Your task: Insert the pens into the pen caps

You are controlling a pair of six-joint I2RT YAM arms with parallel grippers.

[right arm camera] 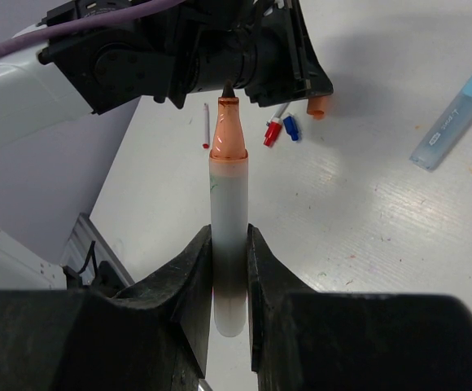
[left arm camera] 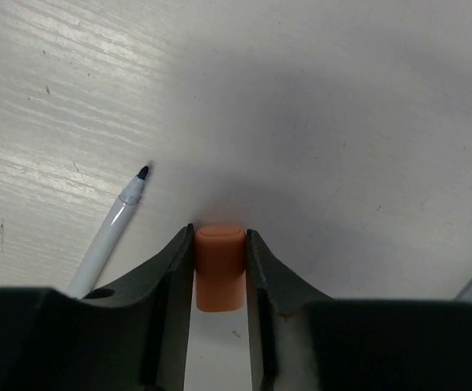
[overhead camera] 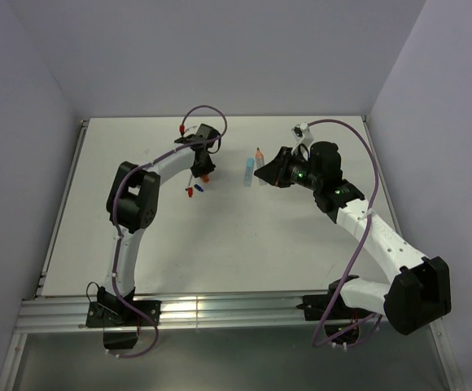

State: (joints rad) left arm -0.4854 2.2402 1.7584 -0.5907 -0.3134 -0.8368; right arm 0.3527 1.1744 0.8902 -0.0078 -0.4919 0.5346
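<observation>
Near the tabletop's (overhead camera: 220,244) middle, clenching an orange cap (left arm camera: 220,269) in the left claw (left arm camera: 220,235) and an orange-tipped pen (right arm camera: 228,204) in the right claw (right arm camera: 229,234), tip aimed at 12 o'clock toward the other claw, seemingly to line both up for joining.

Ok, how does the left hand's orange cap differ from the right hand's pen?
The orange cap is short, the pen long. The orange cap is opaque, the pen pale and translucent. The orange cap ends flat, the pen tapers to a tip. Shared: orange colour, both gripped.
</observation>
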